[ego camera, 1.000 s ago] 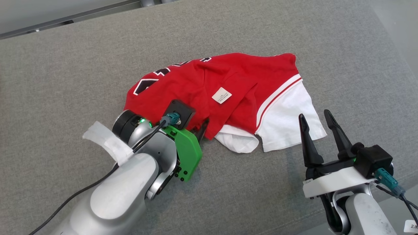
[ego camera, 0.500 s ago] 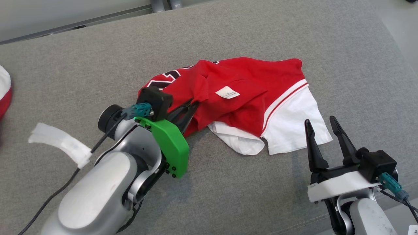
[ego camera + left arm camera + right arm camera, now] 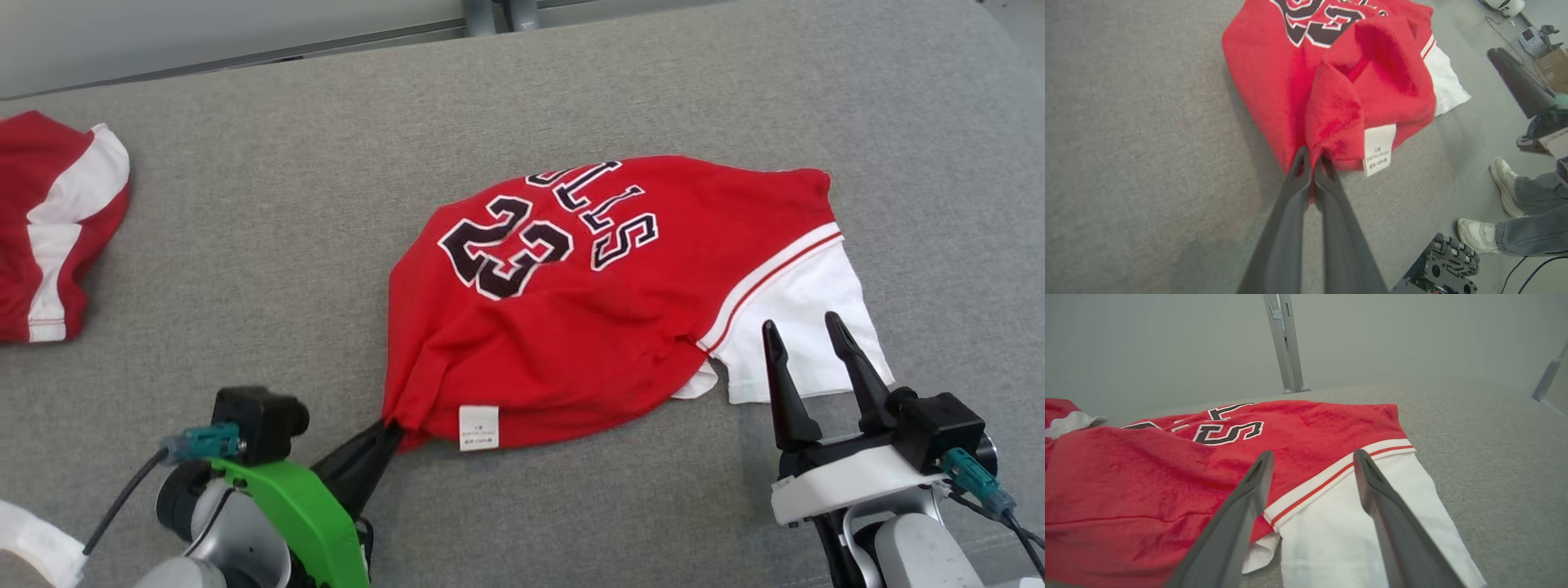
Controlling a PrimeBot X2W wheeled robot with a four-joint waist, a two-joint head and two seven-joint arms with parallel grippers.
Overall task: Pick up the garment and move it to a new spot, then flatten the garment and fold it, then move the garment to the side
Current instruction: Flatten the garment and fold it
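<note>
– Grip first: is the left gripper [image 3: 1312, 157] on anything?
– Yes. Its two fingers are pressed together on a bunched corner of the red shirt [image 3: 571, 310], right beside the white label [image 3: 478, 426]. A second ago they stood apart at that edge.
– And the shirt itself?
– It lies on the grey cushion [image 3: 245, 245], in front of both arms, but it looks different. The crumpled heap with the label on top has turned over, and the black number now faces up. The camera has swung too, so I can't say how far the shirt has travelled.
– The right gripper [image 3: 800, 322]?
– Spread wide and holding nothing, with its tips at the white sleeve [image 3: 816, 278]. No change there.
– Where does that leave the job?
– I'd say the flattening is under way: the hold is made and the cloth is pulled taut at the corner. Folding is still ahead. The left gripper will probably open next and leave the shirt lying spread out.
– Anything else nearby?
– A second red-and-white garment [image 3: 49, 229] lies well off to the left.
</note>
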